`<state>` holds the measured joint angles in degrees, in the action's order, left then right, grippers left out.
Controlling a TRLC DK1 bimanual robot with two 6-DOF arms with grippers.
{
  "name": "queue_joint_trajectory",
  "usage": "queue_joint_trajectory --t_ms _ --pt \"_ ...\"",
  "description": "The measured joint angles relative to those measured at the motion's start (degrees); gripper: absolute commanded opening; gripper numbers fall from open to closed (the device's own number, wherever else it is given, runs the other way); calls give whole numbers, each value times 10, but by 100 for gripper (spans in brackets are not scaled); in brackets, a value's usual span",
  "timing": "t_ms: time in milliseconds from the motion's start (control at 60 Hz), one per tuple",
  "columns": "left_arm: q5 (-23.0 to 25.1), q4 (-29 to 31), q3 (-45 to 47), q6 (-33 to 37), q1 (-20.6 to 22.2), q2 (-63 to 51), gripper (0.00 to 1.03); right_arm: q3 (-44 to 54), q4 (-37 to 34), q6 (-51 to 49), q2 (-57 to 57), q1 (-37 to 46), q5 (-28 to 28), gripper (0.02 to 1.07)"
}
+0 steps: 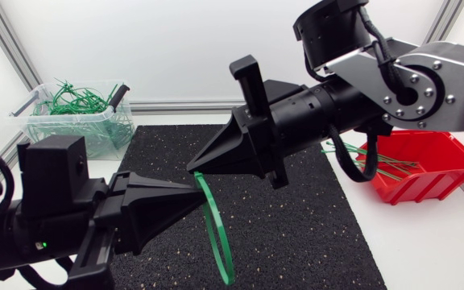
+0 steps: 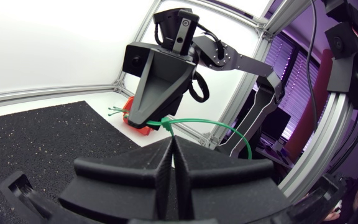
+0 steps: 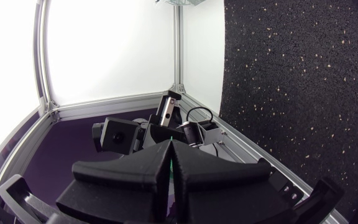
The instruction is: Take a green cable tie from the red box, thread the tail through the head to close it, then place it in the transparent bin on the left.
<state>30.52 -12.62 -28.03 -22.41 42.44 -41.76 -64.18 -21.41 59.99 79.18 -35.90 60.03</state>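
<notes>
1. Left gripper (image 1: 193, 187): comes in from 8 o'clock in the head view, with its tip near the centre of the black mat (image 1: 304, 229). In the left wrist view its jaws are pressed together and the green cable tie (image 1: 216, 234) comes out at their tip, so they are clamped on the tie.
2. Right gripper (image 1: 193, 167): comes in from 2 o'clock, and its tip meets the left gripper's tip just above it. The jaws are closed. The left wrist view shows its tip gripping the tie's end, and the right wrist view shows a green sliver in the seam between the fingers (image 3: 148, 168).
3. Cable tie: held above the mat by both grippers at the meeting point. From there it curves in a loop toward 5 o'clock. In the left wrist view the strap arcs away ahead of the left gripper. Whether the tail has passed through the head cannot be told.
4. Red box (image 1: 425, 187): at 3 o'clock, off the mat, with loose green ties (image 1: 377, 161) inside.
5. Transparent bin (image 1: 95, 138): at 10 o'clock, beside the mat's corner, holding a tangle of green closed ties (image 1: 75, 101).
</notes>
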Motion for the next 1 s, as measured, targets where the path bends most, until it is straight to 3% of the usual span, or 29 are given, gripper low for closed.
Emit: queue_joint_trajectory --t_ms 117,367,583,717,867,1000 --pt "-24 21 -6 0 22 5 4 -3 -3 -1 12 0 4 8" --pt "-25 26 -9 0 28 6 4 -4 -5 -2 12 0 2 8" --pt "3 25 -31 0 -12 -13 4 -4 -1 -9 -12 4 -36 8" --pt "10 25 -51 -13 -23 -13 4 -4 4 -22 -30 3 -59 35" --pt "23 26 -63 -18 -40 -13 4 -3 1 -47 -40 4 -104 53" --pt "25 62 -83 -18 -71 -13 4 -3 -10 -78 -40 26 -143 53"
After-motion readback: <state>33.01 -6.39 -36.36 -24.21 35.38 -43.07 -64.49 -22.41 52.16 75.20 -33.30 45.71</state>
